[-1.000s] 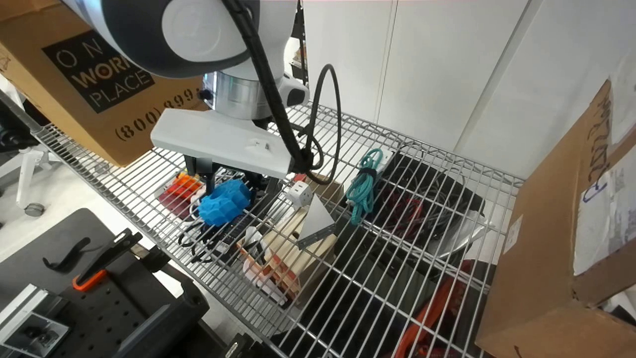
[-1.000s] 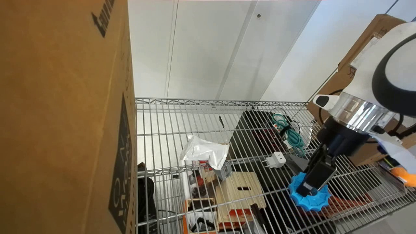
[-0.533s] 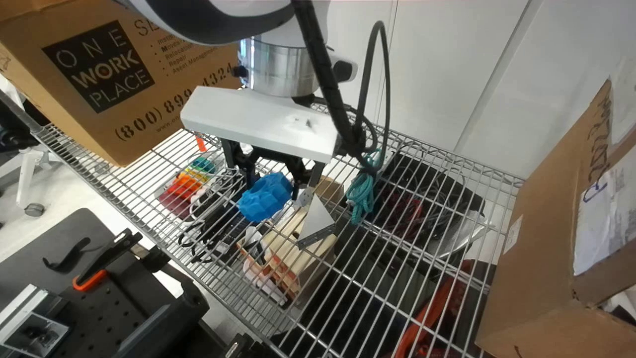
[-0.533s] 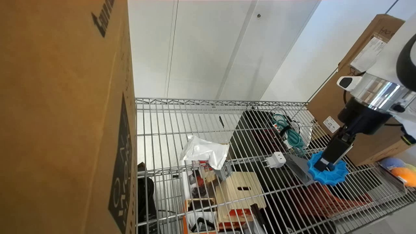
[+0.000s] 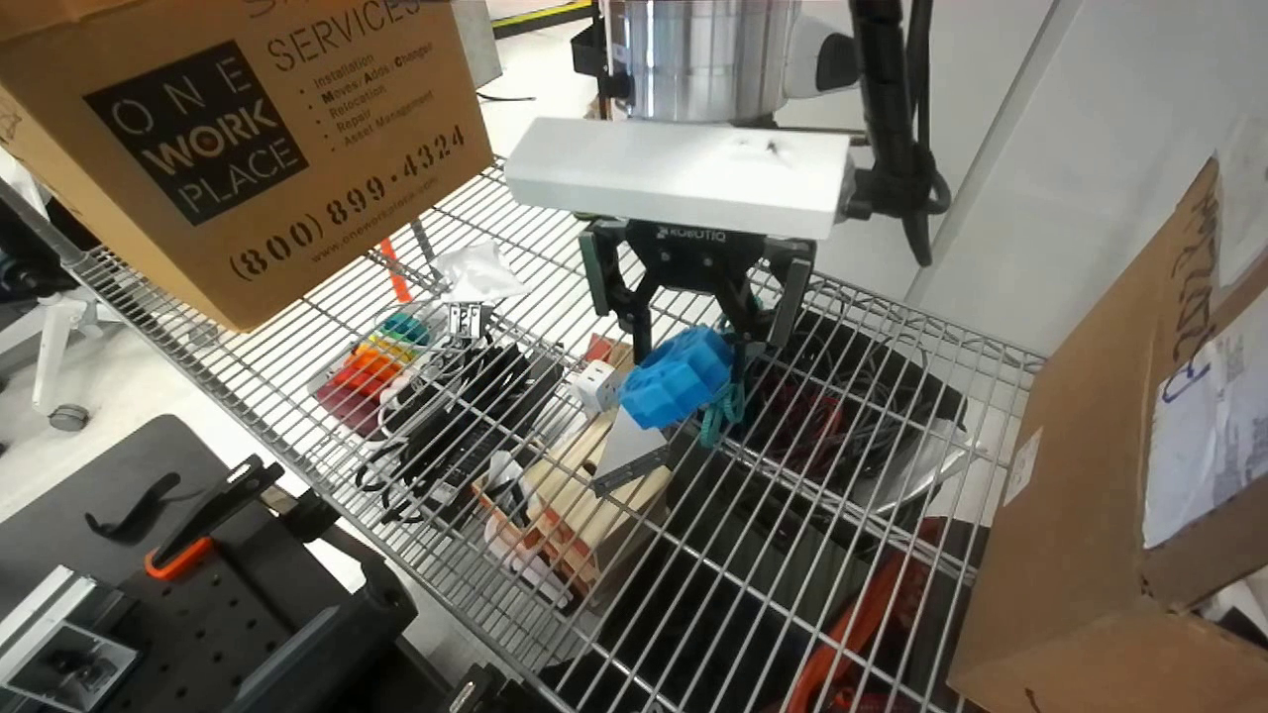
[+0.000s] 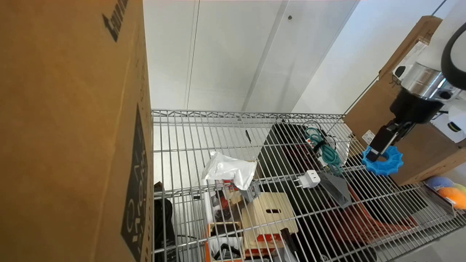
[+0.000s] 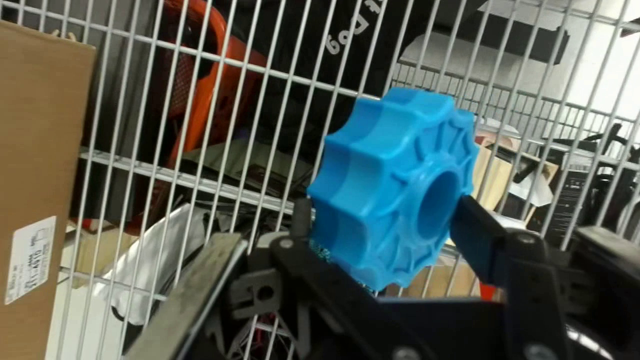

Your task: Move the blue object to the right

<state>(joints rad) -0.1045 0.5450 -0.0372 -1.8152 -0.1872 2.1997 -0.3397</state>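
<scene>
The blue object [image 5: 677, 384] is a bright-blue round piece with a scalloped edge and a central hole. It also shows in an exterior view [image 6: 392, 163] and in the wrist view [image 7: 370, 165]. My gripper [image 5: 691, 358] is shut on it, one finger on each side. In the wrist view the gripper's [image 7: 382, 210] right fingertip lies over the piece beside its hole, and the left fingertip is against the scalloped rim. The piece is tilted and appears held above the wire shelf [image 6: 236, 114]. In an exterior view the near finger [image 6: 373, 155] covers part of it.
A large printed cardboard box [image 5: 327, 168] and a plain cardboard box [image 5: 1050, 475] stand at opposite ends of the shelf. A teal cable bundle [image 6: 327, 153], a white plug adapter [image 6: 309, 179], a grey triangular piece [image 6: 335, 187] and a white plastic bag [image 6: 231, 169] lie between them.
The gripper has carried the blue object along the shelf toward the plain cardboard box, rightward in both exterior views. It also rises in one of these pictures. The grip has stayed shut on it.
</scene>
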